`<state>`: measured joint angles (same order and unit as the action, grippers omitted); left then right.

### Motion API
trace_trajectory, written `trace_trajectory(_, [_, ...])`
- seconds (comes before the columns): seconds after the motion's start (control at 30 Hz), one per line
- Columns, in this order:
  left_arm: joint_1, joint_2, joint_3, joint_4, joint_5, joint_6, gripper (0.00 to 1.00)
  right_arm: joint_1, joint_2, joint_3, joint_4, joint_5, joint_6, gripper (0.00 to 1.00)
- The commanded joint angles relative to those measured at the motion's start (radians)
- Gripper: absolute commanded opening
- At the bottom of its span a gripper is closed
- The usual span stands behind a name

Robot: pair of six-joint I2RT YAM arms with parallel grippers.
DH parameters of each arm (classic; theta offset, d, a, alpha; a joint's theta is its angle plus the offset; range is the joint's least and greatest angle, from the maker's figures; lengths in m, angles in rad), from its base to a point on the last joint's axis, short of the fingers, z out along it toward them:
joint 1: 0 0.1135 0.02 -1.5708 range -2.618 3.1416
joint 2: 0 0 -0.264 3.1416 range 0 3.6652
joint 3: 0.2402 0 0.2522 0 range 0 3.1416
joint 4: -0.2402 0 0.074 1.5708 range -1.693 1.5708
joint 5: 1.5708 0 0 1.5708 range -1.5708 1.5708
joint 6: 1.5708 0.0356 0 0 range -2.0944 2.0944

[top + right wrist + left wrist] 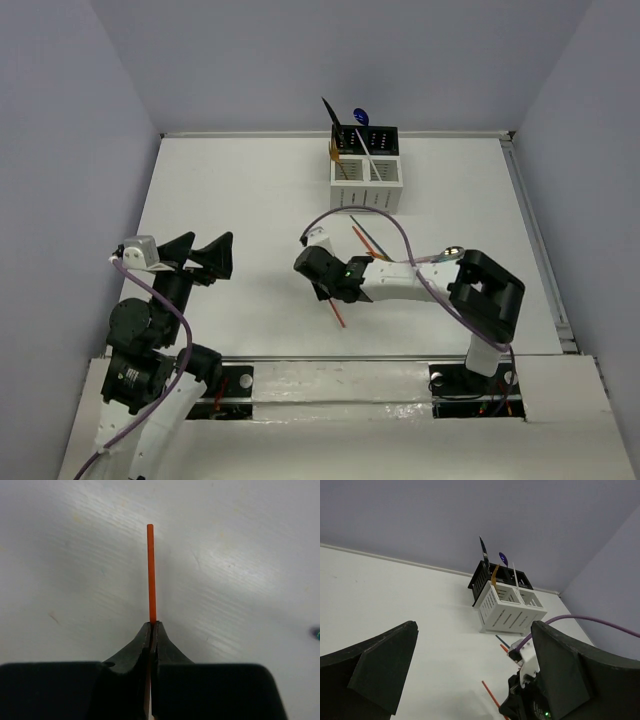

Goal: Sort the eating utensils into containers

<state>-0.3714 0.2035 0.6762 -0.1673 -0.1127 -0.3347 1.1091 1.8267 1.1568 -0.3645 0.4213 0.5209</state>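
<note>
The containers (366, 196), two white bins in front and two black behind, stand at the far middle of the table and also show in the left wrist view (507, 614). They hold a black utensil (327, 110), a blue spoon (361, 116), a gold one (339, 155) and a pale one. My right gripper (326, 283) is shut on an orange-red utensil (150, 570), whose thin handle sticks out past the closed fingertips (145, 632) low over the table; it also shows in the top view (338, 313). My left gripper (205, 255) is open and empty at the near left.
Two thin utensils, one orange-red (362, 240) and one dark blue-green (372, 240), lie in front of the white bins. A silvery spoon bowl (450, 250) shows by the right arm. A purple cable (400, 240) loops over the right arm. Walls close the table on three sides.
</note>
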Motion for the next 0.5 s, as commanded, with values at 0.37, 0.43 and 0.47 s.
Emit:
trace_trajectory(0.37, [0.003,0.008,-0.006,0.028,0.021,0.003,0.99,-0.368,-0.458,-0.074,0.825,0.016,-0.297,0.0])
trace_trajectory(0.43, [0.003,0.011,-0.006,0.028,0.025,0.003,0.99,-0.399,-0.448,-0.053,0.883,0.034,-0.369,0.0])
trace_trajectory(0.47, [0.003,0.014,-0.006,0.029,0.027,0.003,0.99,-0.432,-0.448,-0.036,0.883,0.037,-0.386,0.0])
